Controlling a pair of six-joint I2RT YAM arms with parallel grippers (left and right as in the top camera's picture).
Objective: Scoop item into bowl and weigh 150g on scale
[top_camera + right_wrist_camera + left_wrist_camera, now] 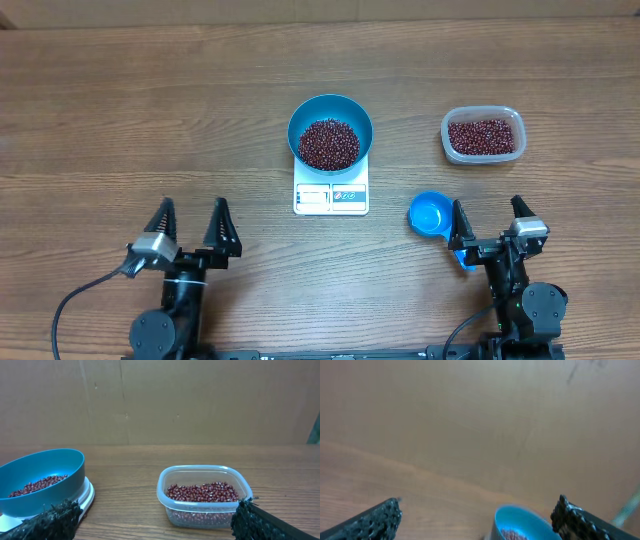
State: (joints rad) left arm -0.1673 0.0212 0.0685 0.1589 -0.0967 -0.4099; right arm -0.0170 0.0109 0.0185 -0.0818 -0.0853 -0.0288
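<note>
The blue bowl (330, 130) stands on the white scale (331, 196) at the table's middle, with a heap of red-brown beans (328, 143) inside. In the right wrist view the bowl (40, 480) is at the left on the scale (86, 497), and more beans (202, 492) lie in the clear tub. My left gripper (192, 222) is open at the front left, holding nothing; its view catches the bowl (520, 522) low between the fingers. My right gripper (490, 214) is open at the front right, nothing between its fingers.
A clear plastic tub (483, 135) of beans stands at the back right, also central in the right wrist view as the tub (202, 495). A small blue scoop (432, 216) lies just left of my right gripper, its handle running under the arm. Cardboard wall behind the table.
</note>
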